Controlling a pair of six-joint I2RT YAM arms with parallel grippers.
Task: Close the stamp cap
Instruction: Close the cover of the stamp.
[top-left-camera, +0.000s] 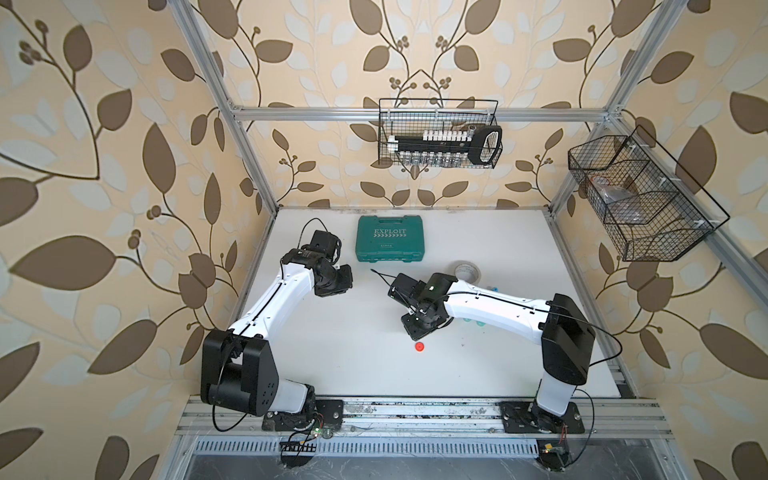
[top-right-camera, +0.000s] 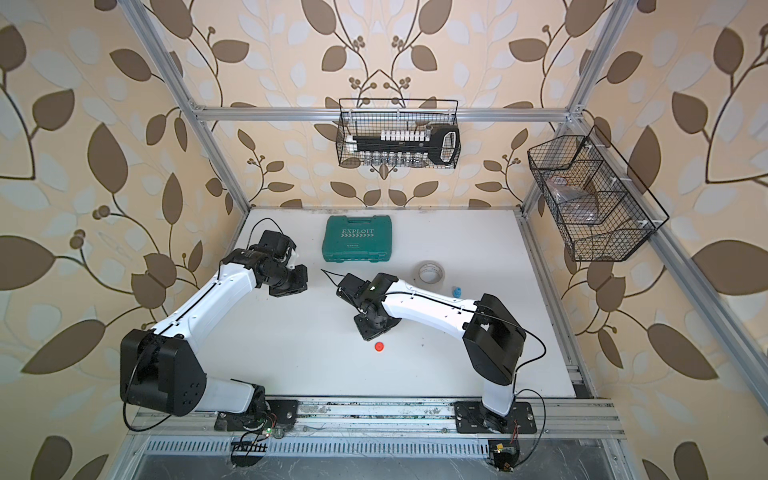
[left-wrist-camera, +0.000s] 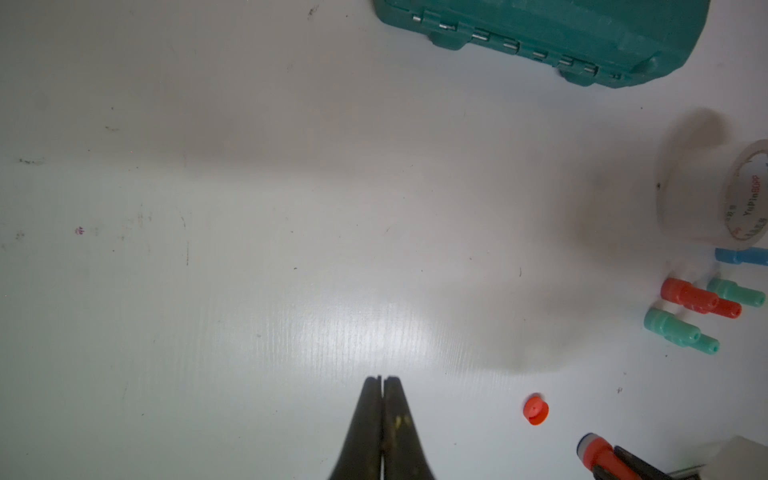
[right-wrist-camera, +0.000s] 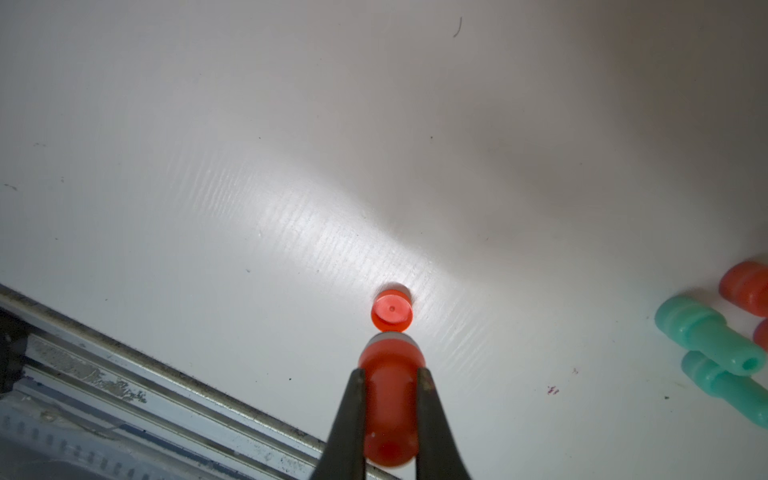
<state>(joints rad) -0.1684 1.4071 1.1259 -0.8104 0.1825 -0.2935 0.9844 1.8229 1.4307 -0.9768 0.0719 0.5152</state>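
While pinching the orange stamp (right-wrist-camera: 388, 357) by its barrel between both fingers of the right gripper (right-wrist-camera: 390, 374), pointing its white-ringed open end at the loose orange cap (right-wrist-camera: 392, 311), with a small gap between the two showing in the left wrist view. Leaving that cap lying alone on the white table (top-left-camera: 332, 365) toward the front rail, its flat face with a small centre dot turned toward the right wrist camera. Pressing the left gripper (left-wrist-camera: 381, 380) fingers flat together on nothing, hanging over bare table well apart from the cap. Showing beside the right arm three teal stamps (right-wrist-camera: 706, 336), two more orange stamps (left-wrist-camera: 698, 299) and a blue stamp (top-right-camera: 457, 291), all lying near a tape roll (top-right-camera: 431, 272), and farther back a closed teal tool case (top-left-camera: 392, 239).
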